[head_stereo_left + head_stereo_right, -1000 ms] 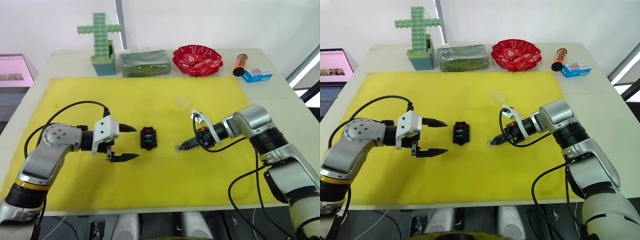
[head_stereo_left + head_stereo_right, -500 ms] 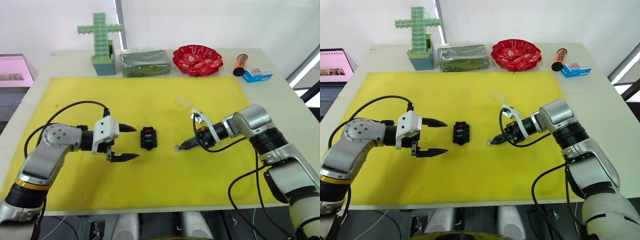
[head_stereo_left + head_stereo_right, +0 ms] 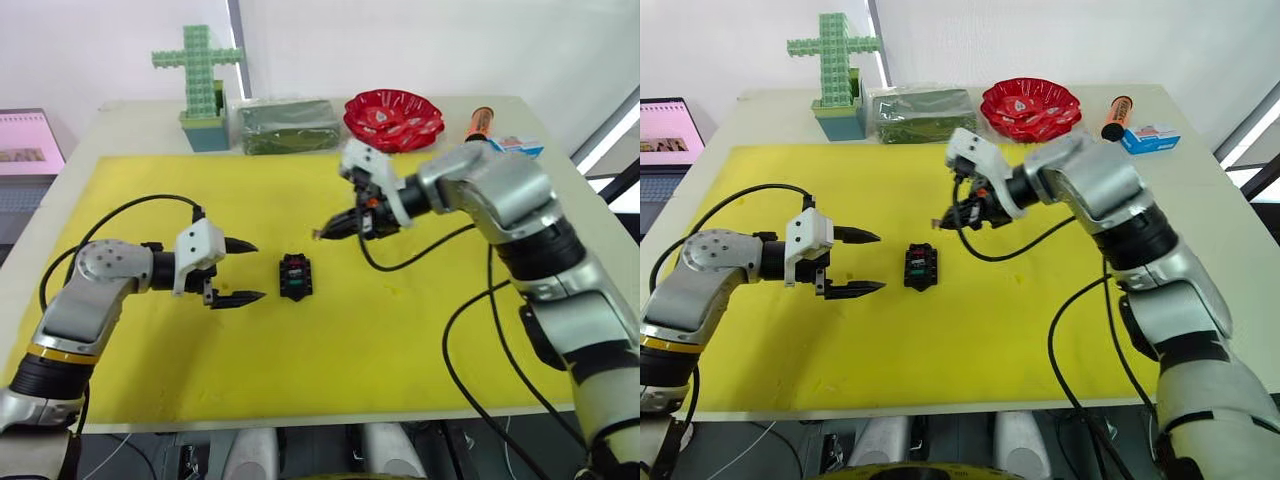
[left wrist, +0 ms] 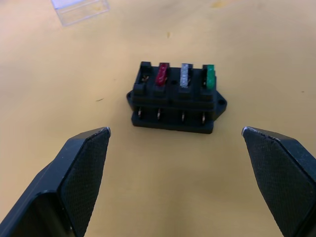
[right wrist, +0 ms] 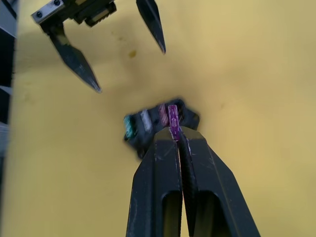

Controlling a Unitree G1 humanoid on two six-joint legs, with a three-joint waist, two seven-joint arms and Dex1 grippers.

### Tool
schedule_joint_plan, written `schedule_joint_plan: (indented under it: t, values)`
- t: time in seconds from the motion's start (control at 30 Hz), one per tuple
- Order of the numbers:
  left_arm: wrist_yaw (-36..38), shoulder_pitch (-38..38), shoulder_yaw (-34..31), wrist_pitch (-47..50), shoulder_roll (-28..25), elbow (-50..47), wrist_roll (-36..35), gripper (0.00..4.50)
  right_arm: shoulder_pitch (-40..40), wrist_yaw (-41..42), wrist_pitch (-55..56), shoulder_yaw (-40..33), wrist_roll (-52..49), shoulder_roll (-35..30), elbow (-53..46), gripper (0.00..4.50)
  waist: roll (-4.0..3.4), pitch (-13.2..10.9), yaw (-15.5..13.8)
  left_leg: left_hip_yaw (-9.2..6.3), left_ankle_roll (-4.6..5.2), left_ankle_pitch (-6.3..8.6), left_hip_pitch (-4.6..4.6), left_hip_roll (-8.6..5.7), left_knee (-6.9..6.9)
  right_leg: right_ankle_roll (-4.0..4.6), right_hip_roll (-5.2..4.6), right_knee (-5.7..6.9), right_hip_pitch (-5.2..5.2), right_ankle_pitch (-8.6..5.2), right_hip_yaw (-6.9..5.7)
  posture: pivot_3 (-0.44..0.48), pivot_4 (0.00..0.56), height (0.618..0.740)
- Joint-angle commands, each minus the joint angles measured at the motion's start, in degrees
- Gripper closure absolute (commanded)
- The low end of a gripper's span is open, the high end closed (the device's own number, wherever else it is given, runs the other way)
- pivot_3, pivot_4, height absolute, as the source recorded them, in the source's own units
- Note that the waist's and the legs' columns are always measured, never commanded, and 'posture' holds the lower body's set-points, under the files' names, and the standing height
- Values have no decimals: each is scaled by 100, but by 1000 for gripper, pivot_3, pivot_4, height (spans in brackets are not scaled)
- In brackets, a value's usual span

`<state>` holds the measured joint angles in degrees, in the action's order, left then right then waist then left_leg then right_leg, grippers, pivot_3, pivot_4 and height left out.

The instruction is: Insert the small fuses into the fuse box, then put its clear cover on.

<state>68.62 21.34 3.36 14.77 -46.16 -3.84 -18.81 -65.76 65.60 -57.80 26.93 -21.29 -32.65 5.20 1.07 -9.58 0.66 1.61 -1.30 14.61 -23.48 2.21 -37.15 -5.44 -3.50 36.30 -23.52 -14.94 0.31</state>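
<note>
The black fuse box (image 3: 296,277) lies on the middle of the yellow mat (image 3: 330,350). In the left wrist view it (image 4: 175,98) holds a red fuse (image 4: 162,74), a pale grey one (image 4: 185,75) and a green one (image 4: 210,77), with one end slot empty. My right gripper (image 3: 322,235) hovers just beyond the box, shut on a small purple fuse (image 5: 173,117). My left gripper (image 3: 258,269) is open to the left of the box, fingers either side of its line. The clear cover (image 4: 80,10) lies on the mat beyond the box.
Along the table's far edge stand a green block cross (image 3: 203,85), a dark green packet (image 3: 288,125), a red bowl (image 3: 393,118), an orange tube (image 3: 478,122) and a blue box (image 3: 520,146). A laptop (image 3: 25,150) sits off to the left.
My right gripper has lifted off the mat with the purple fuse and swung left and farther away, to just beyond the fuse box. The left gripper has drawn slightly left, still open.
</note>
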Motion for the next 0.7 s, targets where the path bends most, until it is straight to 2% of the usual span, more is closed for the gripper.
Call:
schedule_joint_plan:
  t: [0.03,0.3,0.7]
  values:
    - [-1,137,0,-125,52,43,56,0,-254,44,619,283,468,170,139,4474,0,0,-12,0,0,0,0,-1,-1,0,-1,0,0,0,0,0,150,740]
    - [-70,35,-17,-151,162,-19,103,0,-383,161,1226,792,1216,603,673,4474,0,0,13,-1,0,0,-1,-5,-2,-1,-4,2,-1,0,0,0,150,740]
    - [-89,-28,-12,-127,167,-111,123,0,-372,335,1113,803,1552,986,840,4474,0,0,7,-1,-1,0,-1,-5,-3,-1,-4,2,0,0,0,0,150,740]
